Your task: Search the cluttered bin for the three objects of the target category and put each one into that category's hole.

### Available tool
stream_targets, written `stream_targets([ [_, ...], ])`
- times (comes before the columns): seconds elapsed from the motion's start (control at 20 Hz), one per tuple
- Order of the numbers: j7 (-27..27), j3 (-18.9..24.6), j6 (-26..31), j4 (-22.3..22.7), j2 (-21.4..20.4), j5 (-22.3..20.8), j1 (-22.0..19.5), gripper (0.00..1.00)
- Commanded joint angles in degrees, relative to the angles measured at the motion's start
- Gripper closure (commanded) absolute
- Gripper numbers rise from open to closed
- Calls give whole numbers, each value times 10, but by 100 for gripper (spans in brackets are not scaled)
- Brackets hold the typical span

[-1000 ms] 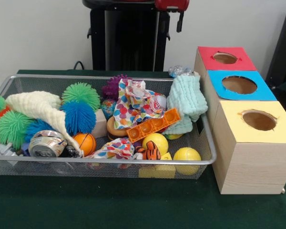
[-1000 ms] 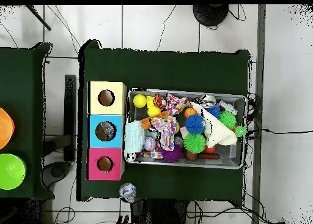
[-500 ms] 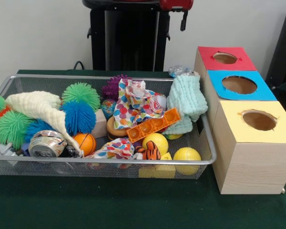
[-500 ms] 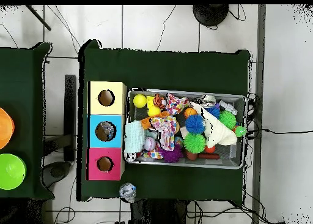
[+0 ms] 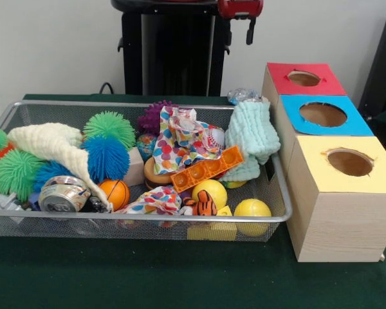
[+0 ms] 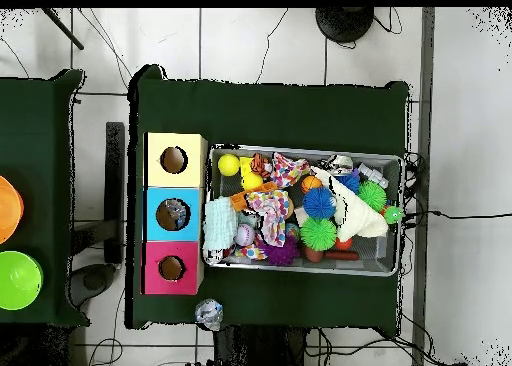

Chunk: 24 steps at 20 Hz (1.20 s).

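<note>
At the top centre of the front view you see only a red and black piece of the arm (image 5: 241, 8) with two small black fingers hanging from it; the gripper is open and holds nothing. Everything in play lies well below it in the frame. The wire bin (image 5: 278, 212) fills the left and middle of the picture, packed with spiky green (image 5: 109, 125), blue (image 5: 106, 158) and purple balls (image 5: 152, 116), two yellow balls (image 5: 210, 191), a small orange ball (image 5: 118, 192), a baseball (image 5: 216, 136), an orange block strip (image 5: 206, 168), a dotted cloth (image 5: 180, 143), a cream cloth (image 5: 51, 147), a mint cloth (image 5: 252, 132) and a can (image 5: 63, 194). At the right of the frame stand the red box (image 5: 303, 78), blue box (image 5: 321, 114) and yellow box (image 5: 346, 164), each with a hole on top. In the overhead view the boxes (image 6: 173, 214) sit left of the bin (image 6: 396, 267).
</note>
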Motion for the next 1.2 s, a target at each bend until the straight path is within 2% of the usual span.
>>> stream_targets([
  [0.05, 164, 35, -82, -121, 94, 41, -2, 0],
  [0.35, 160, 40, -113, -142, 130, 53, -3, 0],
  [1.2, 165, 38, -171, -177, 195, 66, -6, 0],
])
